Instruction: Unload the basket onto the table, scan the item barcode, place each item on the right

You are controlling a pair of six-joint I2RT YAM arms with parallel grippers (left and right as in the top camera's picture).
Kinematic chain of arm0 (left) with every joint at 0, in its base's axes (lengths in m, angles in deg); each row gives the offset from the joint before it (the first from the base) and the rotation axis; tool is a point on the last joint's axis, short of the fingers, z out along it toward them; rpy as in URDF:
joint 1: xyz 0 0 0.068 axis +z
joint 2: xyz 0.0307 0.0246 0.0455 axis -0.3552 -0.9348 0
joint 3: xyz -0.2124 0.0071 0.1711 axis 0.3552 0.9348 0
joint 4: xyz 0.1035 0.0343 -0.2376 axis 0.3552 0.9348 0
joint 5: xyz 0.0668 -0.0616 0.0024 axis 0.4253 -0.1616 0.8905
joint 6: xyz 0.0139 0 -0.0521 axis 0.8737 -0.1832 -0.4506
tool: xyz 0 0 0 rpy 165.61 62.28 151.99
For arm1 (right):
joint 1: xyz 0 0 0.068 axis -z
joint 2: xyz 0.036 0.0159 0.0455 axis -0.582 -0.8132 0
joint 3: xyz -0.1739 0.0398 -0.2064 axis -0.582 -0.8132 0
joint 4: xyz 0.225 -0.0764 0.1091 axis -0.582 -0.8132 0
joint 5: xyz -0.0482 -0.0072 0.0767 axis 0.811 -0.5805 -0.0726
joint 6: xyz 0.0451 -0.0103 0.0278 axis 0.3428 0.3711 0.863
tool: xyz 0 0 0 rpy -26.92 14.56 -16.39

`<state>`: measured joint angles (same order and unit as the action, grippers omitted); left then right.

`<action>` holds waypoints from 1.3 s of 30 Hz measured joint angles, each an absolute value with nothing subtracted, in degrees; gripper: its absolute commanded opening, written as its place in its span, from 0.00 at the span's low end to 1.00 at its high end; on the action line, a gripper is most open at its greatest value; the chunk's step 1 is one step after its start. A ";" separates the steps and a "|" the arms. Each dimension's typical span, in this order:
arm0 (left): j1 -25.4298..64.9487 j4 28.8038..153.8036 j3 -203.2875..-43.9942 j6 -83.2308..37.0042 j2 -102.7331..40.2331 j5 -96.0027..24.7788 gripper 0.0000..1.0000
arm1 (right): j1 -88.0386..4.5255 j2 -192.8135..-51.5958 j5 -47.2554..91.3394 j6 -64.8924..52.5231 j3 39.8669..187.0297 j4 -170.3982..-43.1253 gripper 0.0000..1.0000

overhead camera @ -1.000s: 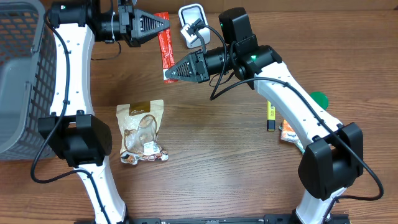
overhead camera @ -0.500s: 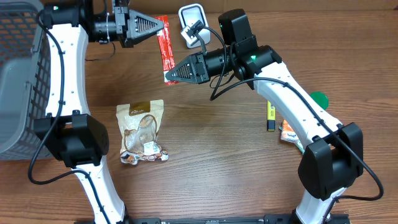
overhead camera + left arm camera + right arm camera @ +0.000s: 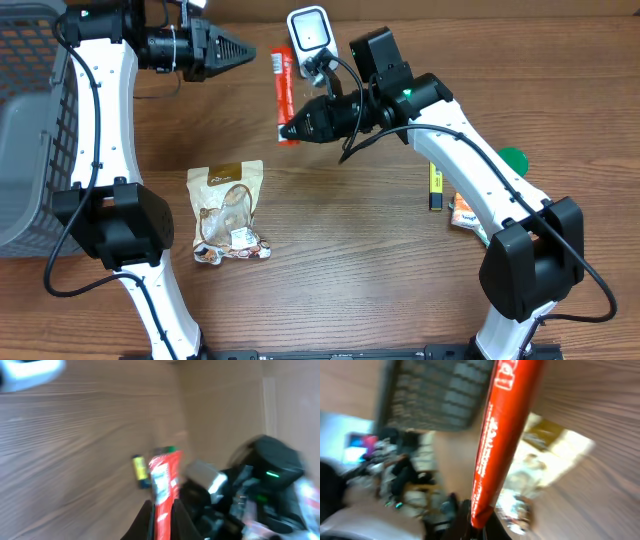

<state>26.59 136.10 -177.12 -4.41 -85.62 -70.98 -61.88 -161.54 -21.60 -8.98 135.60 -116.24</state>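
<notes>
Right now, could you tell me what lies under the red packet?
Bare table shows around the red packet, held at one end by the right claw; the strip directly beneath is hidden.

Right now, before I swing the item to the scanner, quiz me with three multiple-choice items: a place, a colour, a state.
1. Where is the snack bag? A in the left jaws; B flat on the table; C in the right jaws.
2. What colour is the packet in the right jaws? A green; B red; C blue.
3. How are the left jaws? A wide open; B shut on the packet; C shut, empty.
Answers: 1 B, it lies on bare wood, untouched. 2 B, every view shows it red. 3 C, the overhead view shows their tip apart from the packet.
</notes>
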 measured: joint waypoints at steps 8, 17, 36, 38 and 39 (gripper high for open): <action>26.59 136.62 -177.12 -10.93 -85.62 -41.29 0.47 | -61.09 -161.54 -11.30 -11.30 135.60 -121.42 0.04; 26.52 137.28 -177.12 -10.08 -85.62 -26.87 1.00 | -61.20 -161.54 -8.13 -23.91 135.60 -129.77 0.04; 26.55 137.28 -177.12 -9.81 -85.62 -12.77 1.00 | -61.22 -161.54 31.95 -42.73 136.52 -129.50 0.03; 26.55 137.30 -177.12 -9.84 -85.62 -12.55 1.00 | -61.24 -161.54 35.06 -43.95 138.44 -130.71 0.03; 26.55 137.28 -177.12 -9.84 -85.62 -12.42 1.00 | -61.24 -161.54 36.09 -44.32 139.56 -131.21 0.03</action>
<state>26.55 137.28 -177.12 -9.84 -85.62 -12.42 -61.24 -161.54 36.09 -44.32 139.56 -131.21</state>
